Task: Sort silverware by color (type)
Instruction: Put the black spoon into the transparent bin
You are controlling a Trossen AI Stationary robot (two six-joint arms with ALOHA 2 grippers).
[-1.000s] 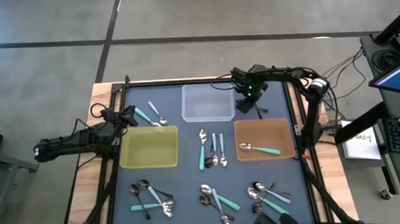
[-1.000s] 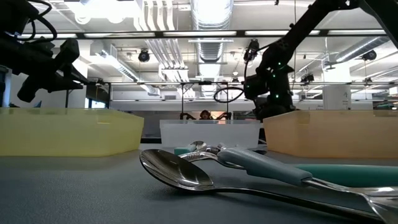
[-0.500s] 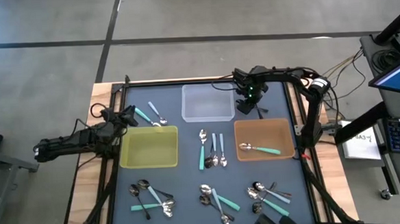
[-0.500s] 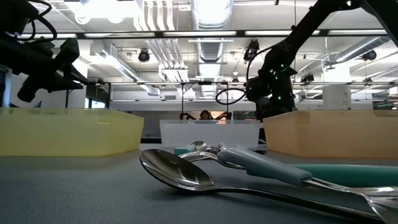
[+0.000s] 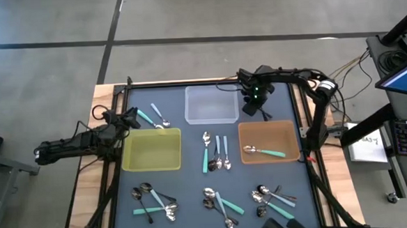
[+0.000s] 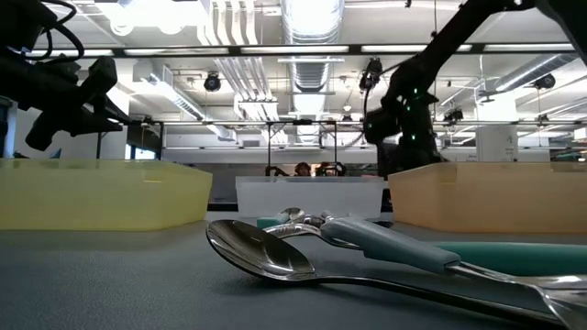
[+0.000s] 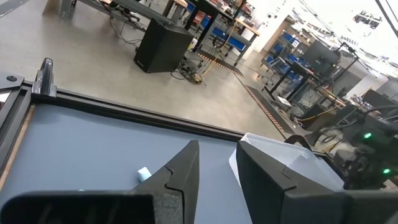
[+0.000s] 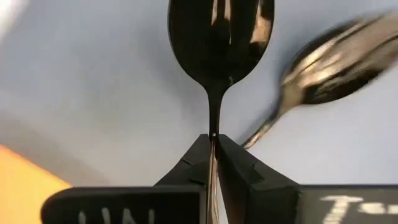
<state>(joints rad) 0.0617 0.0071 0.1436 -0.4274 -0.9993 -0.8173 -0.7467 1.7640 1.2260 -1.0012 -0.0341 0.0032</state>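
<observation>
The right end effector point(image 8: 212, 155) is pressed together on the thin handle of a dark spoon point(image 8: 221, 37). The spoon's long axis runs level, across the downward-pointing fingers, with the bowl at the far end. A second dark spoon point(image 8: 329, 62) lies just beside it on the grey counter point(image 8: 93, 74), crossing at an angle.

In the high view this right end effector point(image 5: 252, 106) is at the far side of the counter, between the clear tray point(image 5: 211, 104) and the orange-brown tray point(image 5: 268, 140), which already carries one teal-handled spoon point(image 5: 265, 151). The clear tray is right beside it and looks empty, so I judge it the probable place for the dark spoon (the right arm is clearly the nearer one).

The left end effector point(image 7: 214, 168) waits near the yellow tray point(image 5: 151, 149) with its fingers a little apart, holding nothing I can see. Other silverware point(image 5: 217, 152) is still lying in groups in the middle and near part of the counter.
</observation>
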